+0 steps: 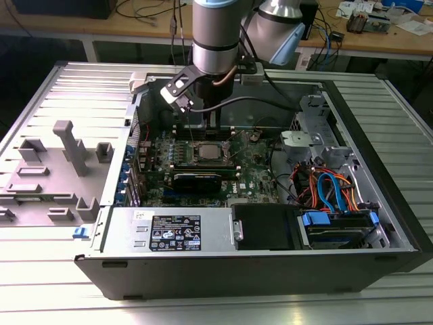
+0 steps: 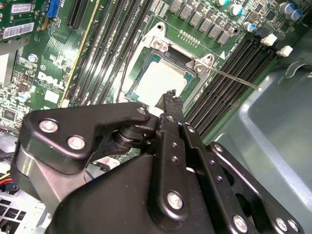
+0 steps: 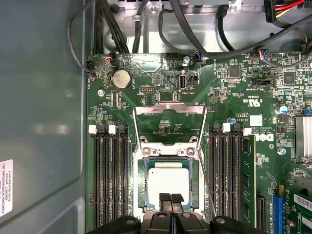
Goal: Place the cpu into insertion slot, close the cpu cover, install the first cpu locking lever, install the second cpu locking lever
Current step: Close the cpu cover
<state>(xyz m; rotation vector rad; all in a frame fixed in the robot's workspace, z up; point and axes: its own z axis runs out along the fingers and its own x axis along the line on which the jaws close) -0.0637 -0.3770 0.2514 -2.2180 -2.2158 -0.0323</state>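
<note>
- My pincer [image 3: 170, 199] was closed, fingertips pressed together with nothing between them, and hung over one edge of the cpu [image 3: 168, 179].
- The cpu lay in the slot [image 3: 143, 175], near the middle of the exterior view.
- The cover [image 3: 169, 110] stood open, swung back off the slot.
- A thin lever [image 2: 234, 78] angled away beside the slot.

Silver-grey cpu [image 3: 168, 179], green circuit board [image 3: 146, 73], black end effector [image 3: 170, 197], perhaps silvery cpu cover [image 3: 169, 109].

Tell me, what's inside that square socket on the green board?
The cpu lies flat inside the insertion slot, silver top showing. The fingers hide one edge of the slot, and whatever lies under the chip is covered.
</note>
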